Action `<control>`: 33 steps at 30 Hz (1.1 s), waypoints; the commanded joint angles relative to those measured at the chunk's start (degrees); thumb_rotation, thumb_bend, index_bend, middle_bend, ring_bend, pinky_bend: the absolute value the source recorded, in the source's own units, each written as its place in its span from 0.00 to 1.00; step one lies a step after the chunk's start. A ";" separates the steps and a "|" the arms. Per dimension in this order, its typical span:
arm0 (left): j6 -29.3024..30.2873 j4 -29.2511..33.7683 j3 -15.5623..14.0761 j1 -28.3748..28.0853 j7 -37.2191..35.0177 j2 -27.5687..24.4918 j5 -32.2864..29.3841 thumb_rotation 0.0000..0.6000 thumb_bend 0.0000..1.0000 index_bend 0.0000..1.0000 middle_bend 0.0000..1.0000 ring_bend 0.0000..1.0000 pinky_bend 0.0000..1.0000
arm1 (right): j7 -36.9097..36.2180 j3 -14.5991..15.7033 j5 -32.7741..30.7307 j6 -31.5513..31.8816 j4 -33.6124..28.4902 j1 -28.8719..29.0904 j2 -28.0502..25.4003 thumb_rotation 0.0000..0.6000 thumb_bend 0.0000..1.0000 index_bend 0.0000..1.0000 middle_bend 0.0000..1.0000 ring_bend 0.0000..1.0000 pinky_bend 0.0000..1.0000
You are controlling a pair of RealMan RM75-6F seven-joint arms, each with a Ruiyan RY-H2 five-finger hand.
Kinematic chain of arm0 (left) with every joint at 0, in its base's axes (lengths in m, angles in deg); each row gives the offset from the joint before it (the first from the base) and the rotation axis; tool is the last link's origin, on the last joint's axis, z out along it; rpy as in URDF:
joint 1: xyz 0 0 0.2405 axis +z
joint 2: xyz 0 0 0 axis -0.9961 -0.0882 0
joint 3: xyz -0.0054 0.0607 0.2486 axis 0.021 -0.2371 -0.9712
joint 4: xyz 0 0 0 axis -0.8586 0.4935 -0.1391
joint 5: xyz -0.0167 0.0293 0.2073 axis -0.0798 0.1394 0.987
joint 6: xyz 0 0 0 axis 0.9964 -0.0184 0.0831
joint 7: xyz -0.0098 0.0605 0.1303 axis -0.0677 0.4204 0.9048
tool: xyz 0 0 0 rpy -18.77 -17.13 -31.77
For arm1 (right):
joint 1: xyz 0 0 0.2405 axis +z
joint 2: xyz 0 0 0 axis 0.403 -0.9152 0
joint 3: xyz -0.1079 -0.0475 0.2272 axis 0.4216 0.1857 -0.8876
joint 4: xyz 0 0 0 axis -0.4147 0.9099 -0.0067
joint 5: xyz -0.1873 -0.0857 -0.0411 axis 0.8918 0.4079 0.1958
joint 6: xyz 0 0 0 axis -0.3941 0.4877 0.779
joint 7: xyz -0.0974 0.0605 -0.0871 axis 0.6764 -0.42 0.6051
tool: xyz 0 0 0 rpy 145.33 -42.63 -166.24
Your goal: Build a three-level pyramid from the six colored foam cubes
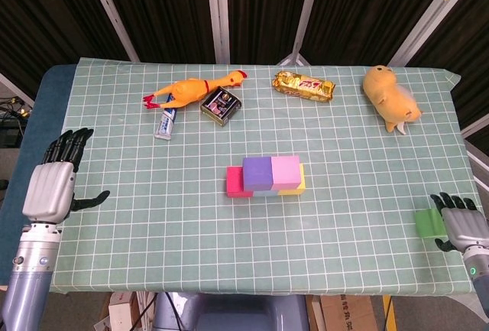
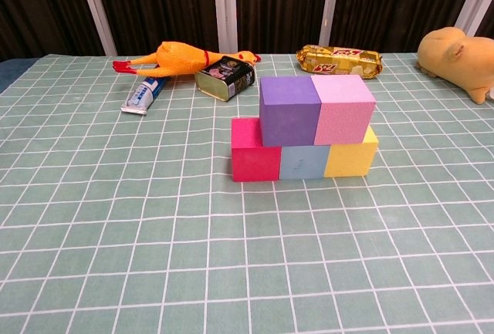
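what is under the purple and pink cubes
The purple cube and pink cube rest on a row of red cube, blue cube, yellow cube; their tops are mostly covered.

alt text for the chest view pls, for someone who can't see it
Five foam cubes form two levels on a green gridded cloth: pink cube, blue cube and yellow cube below, purple cube and light pink cube on top. Toys and snacks lie behind; no hands show.

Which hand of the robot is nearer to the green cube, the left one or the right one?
Right. The right hand is beside the green cube at the table's right edge, apparently touching it. The left hand is far across the table at its left edge.
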 commanded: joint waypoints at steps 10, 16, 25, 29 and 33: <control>-0.60 -0.53 0.78 0.67 0.33 0.11 -0.13 1.00 0.10 0.00 0.05 0.02 0.09 | -0.20 1.32 -0.20 -2.69 7.38 0.65 4.35 1.00 0.33 0.00 0.21 0.07 0.00; -0.96 -0.58 1.00 0.99 0.35 0.12 -0.12 1.00 0.10 0.00 0.05 0.02 0.09 | -0.74 1.28 -0.59 -3.08 9.48 0.70 5.69 1.00 0.33 0.01 0.39 0.25 0.00; -1.56 -0.20 1.26 1.32 0.39 -0.06 0.14 1.00 0.10 0.00 0.05 0.02 0.09 | -3.55 -0.65 1.45 0.61 6.49 -0.07 4.60 1.00 0.33 0.05 0.47 0.35 0.00; -2.36 -0.15 1.02 1.27 0.76 -0.20 0.10 1.00 0.10 0.00 0.05 0.02 0.08 | -3.56 -3.25 2.47 4.10 -1.76 0.70 -1.24 1.00 0.33 0.05 0.47 0.35 0.00; -3.05 -0.23 1.07 1.15 0.99 -0.38 -0.15 1.00 0.10 0.00 0.05 0.02 0.09 | -1.52 -5.89 1.87 6.11 -12.22 2.55 -8.89 1.00 0.32 0.05 0.47 0.35 0.00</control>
